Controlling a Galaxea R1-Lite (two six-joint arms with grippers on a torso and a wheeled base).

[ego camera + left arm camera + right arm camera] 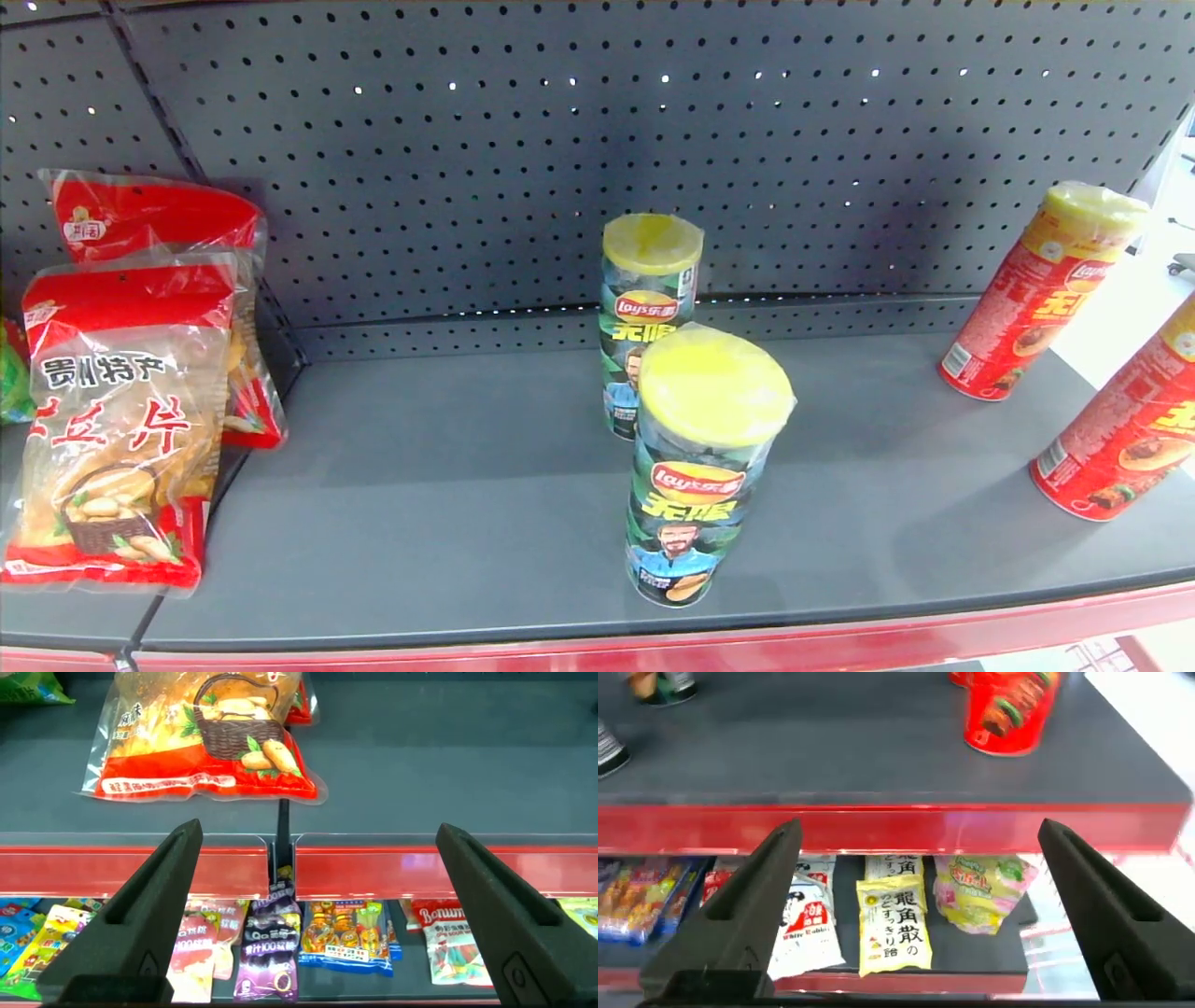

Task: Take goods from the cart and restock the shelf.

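Front green crisp can upright near shelf edge, rear can just behind; left gripper and right gripper spread wide, empty, facing the shelf lip; we should grab cart goods next, place upright, clear of standing cans.

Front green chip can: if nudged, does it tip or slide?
Probably tips: the front green can stands upright, tall on a narrow base. Its tube looks rigid, so likely firm to clamp. It stands near the shelf's front edge, so a forward push might drop it.
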